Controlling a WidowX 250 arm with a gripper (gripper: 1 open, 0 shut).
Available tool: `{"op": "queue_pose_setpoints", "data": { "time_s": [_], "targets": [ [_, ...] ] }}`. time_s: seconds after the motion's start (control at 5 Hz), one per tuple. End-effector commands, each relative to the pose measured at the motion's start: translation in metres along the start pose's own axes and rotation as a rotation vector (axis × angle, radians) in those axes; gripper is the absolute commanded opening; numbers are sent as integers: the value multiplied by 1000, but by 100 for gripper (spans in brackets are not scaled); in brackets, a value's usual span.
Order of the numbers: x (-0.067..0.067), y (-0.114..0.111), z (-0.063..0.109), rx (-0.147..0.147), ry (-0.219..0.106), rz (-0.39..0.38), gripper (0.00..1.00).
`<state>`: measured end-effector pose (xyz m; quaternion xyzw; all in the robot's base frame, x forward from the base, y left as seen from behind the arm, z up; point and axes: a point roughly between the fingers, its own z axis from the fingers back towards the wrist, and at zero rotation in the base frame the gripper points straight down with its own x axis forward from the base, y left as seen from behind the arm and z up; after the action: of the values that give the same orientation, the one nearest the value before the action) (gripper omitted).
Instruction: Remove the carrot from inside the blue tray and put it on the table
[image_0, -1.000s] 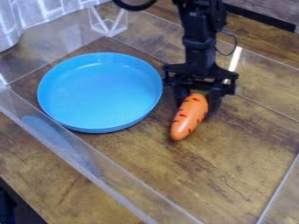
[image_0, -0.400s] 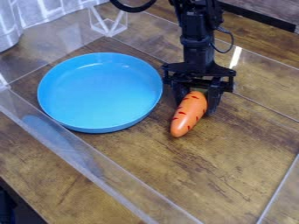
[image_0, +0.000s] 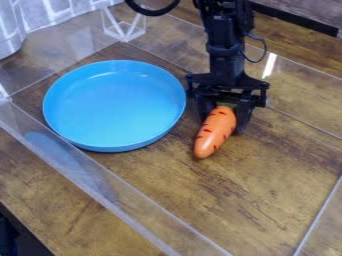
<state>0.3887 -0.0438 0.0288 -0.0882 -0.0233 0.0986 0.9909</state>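
Note:
The orange carrot lies on the dark wood table, just right of the round blue tray, which holds nothing. Its narrow end points toward the front and its top end sits under the gripper. My gripper points straight down over that top end. One black finger stands to its left and the other to its right, both pressed against the carrot. The jaws look closed on the carrot. The carrot's leafy top is hidden by the gripper.
A clear plastic wall runs diagonally along the front left of the table. A bright streak of glare shows right behind the gripper. Pale objects sit at the back left corner.

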Motion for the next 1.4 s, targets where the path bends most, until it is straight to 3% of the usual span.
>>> {"op": "queue_pose_setpoints", "data": {
  "time_s": [0.0,1.2],
  "targets": [
    [0,3,9,-3,-19,-5,0],
    [-16,2,-10,13,60,-44,0]
  ]
}}
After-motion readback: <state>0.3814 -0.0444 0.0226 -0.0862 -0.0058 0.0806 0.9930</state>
